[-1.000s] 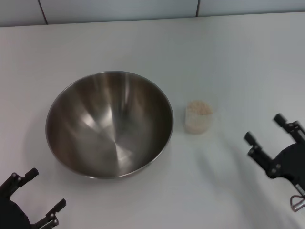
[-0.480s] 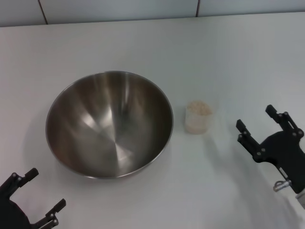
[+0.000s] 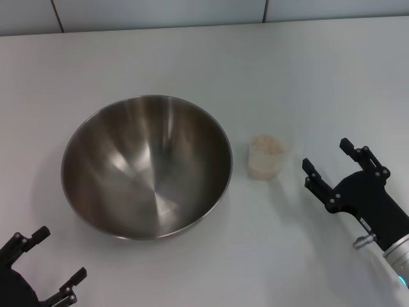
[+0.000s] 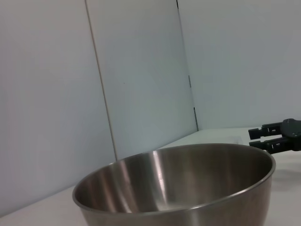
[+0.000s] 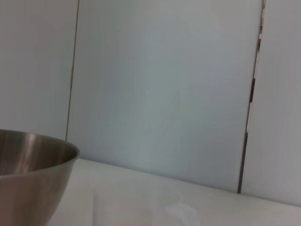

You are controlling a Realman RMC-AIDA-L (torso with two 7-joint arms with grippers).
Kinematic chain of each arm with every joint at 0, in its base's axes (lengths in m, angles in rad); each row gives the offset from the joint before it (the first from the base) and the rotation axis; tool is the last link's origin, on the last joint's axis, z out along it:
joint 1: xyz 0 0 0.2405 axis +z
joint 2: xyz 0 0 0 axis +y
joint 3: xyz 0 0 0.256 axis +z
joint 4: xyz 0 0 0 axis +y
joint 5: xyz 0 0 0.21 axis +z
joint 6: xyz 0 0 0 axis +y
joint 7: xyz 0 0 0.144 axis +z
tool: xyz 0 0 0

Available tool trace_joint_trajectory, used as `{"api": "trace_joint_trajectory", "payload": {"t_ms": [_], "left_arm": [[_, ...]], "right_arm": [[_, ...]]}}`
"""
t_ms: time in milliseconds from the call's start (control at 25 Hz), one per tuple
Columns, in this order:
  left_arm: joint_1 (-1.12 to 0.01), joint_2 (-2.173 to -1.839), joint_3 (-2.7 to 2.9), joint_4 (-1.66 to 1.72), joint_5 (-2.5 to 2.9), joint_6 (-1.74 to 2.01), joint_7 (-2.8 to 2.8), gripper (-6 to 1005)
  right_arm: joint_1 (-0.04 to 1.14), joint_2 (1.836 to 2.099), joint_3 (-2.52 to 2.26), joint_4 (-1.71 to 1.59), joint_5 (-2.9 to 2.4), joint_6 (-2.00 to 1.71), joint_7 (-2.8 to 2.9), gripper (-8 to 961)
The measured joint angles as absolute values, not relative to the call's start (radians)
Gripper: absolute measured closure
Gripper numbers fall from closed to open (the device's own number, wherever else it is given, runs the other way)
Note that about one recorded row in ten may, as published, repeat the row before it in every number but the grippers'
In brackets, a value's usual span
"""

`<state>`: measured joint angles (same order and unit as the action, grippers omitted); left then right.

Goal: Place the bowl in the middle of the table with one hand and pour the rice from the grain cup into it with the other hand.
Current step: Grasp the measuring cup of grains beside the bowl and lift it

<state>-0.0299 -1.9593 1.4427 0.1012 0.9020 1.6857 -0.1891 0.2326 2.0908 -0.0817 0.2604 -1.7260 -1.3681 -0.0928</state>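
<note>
The steel bowl (image 3: 147, 166) sits empty on the white table (image 3: 192, 57), left of centre; it also fills the foreground of the left wrist view (image 4: 178, 183) and shows in the right wrist view (image 5: 28, 174). Just to its right stands the small clear grain cup (image 3: 266, 160), upright and full of rice (image 3: 267, 146). My right gripper (image 3: 326, 157) is open, a short way to the right of the cup, fingers pointing at it without touching. It appears far off in the left wrist view (image 4: 275, 136). My left gripper (image 3: 61, 254) is open at the near left corner, below the bowl and apart from it.
A pale panelled wall (image 3: 160, 13) runs along the table's far edge. Bare tabletop lies behind the bowl and cup and between the two arms at the front.
My right gripper has moved left, closing on the cup while staying open. The left gripper has slipped slightly lower. Bowl and cup have not moved.
</note>
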Motion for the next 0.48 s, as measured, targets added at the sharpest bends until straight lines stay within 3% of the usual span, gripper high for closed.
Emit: {"api": "trace_joint_trajectory", "payload": {"t_ms": [480], "left_arm": [[-0.021,-1.956,1.439,0.093,0.902,1.686,-0.185,157]], "right_arm": [[0.278,2.091,-0.064,0.261,-1.724,-1.317,-0.086,186]]}}
